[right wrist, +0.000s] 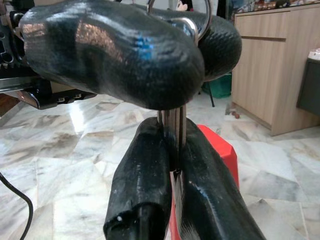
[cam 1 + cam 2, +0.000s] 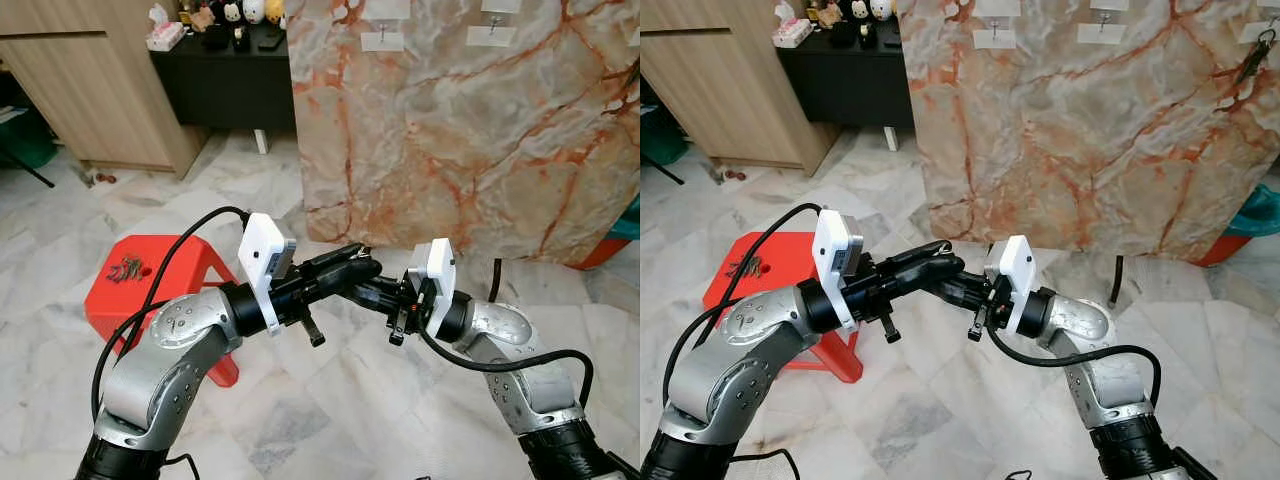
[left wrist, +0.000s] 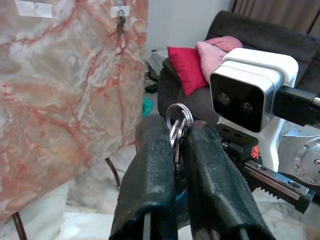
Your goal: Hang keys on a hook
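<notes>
The left pincer (image 2: 362, 268) and right pincer (image 2: 385, 292) are brought tip to tip in front of the robot, above the marble floor (image 2: 330, 400). A bunch of keys (image 3: 177, 131) is clamped between both: in the left wrist view the ring is seen standing up between the left fingers (image 3: 150, 175), closed tight on it; in the right wrist view the blades are seen pinched between the closed right fingers (image 1: 145, 185). A red stool (image 2: 150, 280) with more keys (image 2: 126, 268) on it is seen to the left. Ahead, a marble panel (image 2: 470, 130) carries hooks (image 2: 381, 35) on white plates; one set of keys (image 2: 1250, 60) is hung there. No legible writing is seen.
</notes>
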Motion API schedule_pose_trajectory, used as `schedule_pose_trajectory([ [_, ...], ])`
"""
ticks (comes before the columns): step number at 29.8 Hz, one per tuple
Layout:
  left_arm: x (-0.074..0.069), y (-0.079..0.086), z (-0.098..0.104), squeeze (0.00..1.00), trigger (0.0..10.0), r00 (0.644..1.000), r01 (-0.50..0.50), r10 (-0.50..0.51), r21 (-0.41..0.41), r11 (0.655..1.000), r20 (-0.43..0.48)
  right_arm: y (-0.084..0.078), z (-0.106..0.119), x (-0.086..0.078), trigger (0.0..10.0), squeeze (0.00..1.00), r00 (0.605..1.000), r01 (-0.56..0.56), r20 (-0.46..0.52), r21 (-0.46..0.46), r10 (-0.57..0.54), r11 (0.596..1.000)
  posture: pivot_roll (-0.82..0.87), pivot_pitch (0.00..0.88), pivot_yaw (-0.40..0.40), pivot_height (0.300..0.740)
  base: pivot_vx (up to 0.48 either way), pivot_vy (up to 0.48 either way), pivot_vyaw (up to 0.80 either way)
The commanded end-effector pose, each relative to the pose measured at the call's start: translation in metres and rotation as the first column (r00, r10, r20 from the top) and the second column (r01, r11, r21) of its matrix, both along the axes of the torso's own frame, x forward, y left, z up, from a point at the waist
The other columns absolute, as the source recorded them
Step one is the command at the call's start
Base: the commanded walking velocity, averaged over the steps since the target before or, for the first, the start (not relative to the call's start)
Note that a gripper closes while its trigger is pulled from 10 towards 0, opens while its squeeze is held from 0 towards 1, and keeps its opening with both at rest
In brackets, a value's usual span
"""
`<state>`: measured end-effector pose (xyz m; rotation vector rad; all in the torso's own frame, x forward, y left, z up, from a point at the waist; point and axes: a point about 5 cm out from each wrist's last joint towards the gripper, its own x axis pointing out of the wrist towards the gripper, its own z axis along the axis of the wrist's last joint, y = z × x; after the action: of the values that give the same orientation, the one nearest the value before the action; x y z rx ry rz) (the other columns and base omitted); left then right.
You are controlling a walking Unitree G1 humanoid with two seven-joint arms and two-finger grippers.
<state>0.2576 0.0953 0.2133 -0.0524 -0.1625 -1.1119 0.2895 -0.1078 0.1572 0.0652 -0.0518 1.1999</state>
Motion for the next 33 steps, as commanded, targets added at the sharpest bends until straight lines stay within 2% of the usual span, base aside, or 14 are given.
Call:
schedule_pose_trajectory([
  [1, 0.0028, 0.0003, -0.0024, 0.00, 10.0, 0.999, -0.042, 0.042, 0.008, 0.999, 0.002, 0.0025, 0.0022, 0.0030, 10.0, 0.00, 0.999, 0.039, 0.020, 0.007, -0.039, 0.999, 0.13, 0.094, 0.026, 0.740, 0.000, 0.000, 0.00],
  [20, 0.0034, -0.0004, -0.0059, 0.00, 10.0, 0.999, -0.050, 0.050, 0.015, 0.999, -0.001, 0.0031, 0.0005, 0.0039, 10.0, 0.00, 0.999, 0.046, 0.018, 0.005, -0.046, 0.999, 0.13, 0.090, 0.031, 0.740, 0.000, 0.000, 0.00],
  [33, 0.0034, -0.0018, -0.0105, 0.00, 10.0, 0.999, -0.052, 0.052, 0.059, 0.997, 0.008, 0.0022, -0.0010, 0.0033, 10.0, 0.00, 0.999, 0.049, 0.012, 0.005, -0.050, 0.999, 0.14, 0.101, 0.028, 0.740, 0.000, 0.000, 0.00],
])
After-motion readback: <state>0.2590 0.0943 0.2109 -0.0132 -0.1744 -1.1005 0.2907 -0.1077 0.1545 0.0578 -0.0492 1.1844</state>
